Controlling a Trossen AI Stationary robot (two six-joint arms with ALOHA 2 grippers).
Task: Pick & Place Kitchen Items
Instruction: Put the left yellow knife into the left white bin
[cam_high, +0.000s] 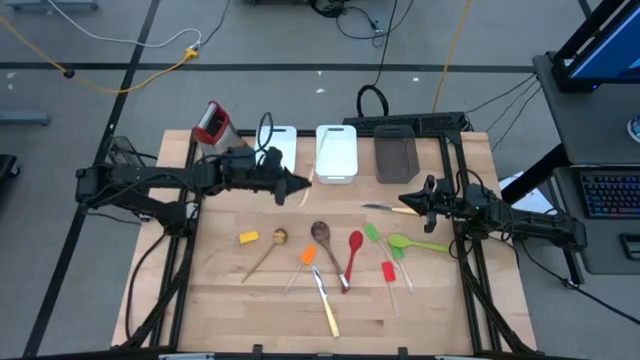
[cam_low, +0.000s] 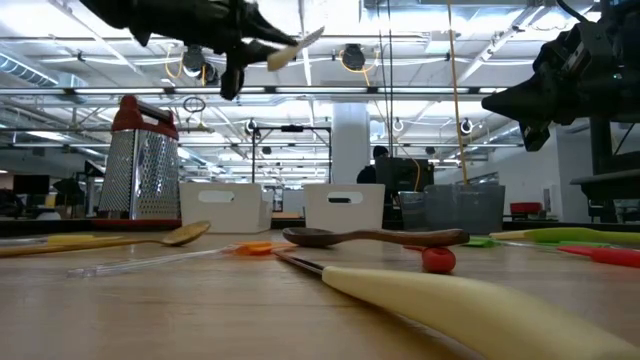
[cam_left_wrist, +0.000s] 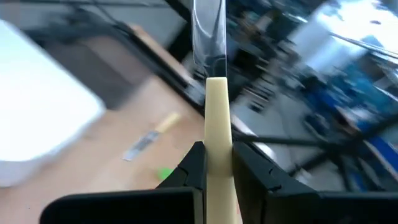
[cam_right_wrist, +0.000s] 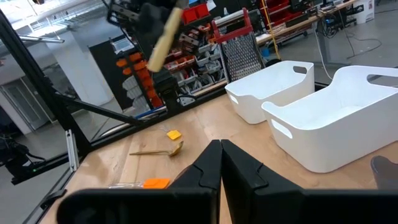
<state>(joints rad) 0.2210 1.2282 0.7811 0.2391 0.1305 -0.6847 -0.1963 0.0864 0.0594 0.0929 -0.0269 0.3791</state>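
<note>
Several utensils lie on the table (cam_high: 230, 300) from where I watch. Nearest the front edge is a front knife (cam_high: 326, 303), its pale handle towards me. Just behind it sit an orange spatula (cam_high: 306, 260) and a red spatula (cam_high: 389, 274). A pale spoon (cam_high: 266, 254) lies to their left, with a small yellow piece (cam_high: 248, 237) beside its bowl. In the middle are a dark spoon (cam_high: 324, 240) and a red spoon (cam_high: 353, 254), side by side. A green spatula (cam_high: 374, 237) and a lime spoon (cam_high: 414, 243) lie to their right.

Farther back on the right, my right gripper (cam_high: 405, 203) hangs over the table with its fingers pressed together on nothing. A far knife (cam_high: 384, 208) lies flat just beside its tip.

On the left, my left gripper (cam_left_wrist: 217, 167) is raised well above the table. It pinches a held knife (cam_left_wrist: 216, 106) by the pale handle, with the blade pointing on past the fingers. From above, that knife sits in front of the gap between two white bins.

Along the far edge stand the left white bin (cam_high: 283, 146), partly hidden by the arm, the right white bin (cam_high: 336, 152) and a grey bin (cam_high: 396, 156). A grater (cam_high: 211, 123) with a red handle stands at the far left corner.
</note>
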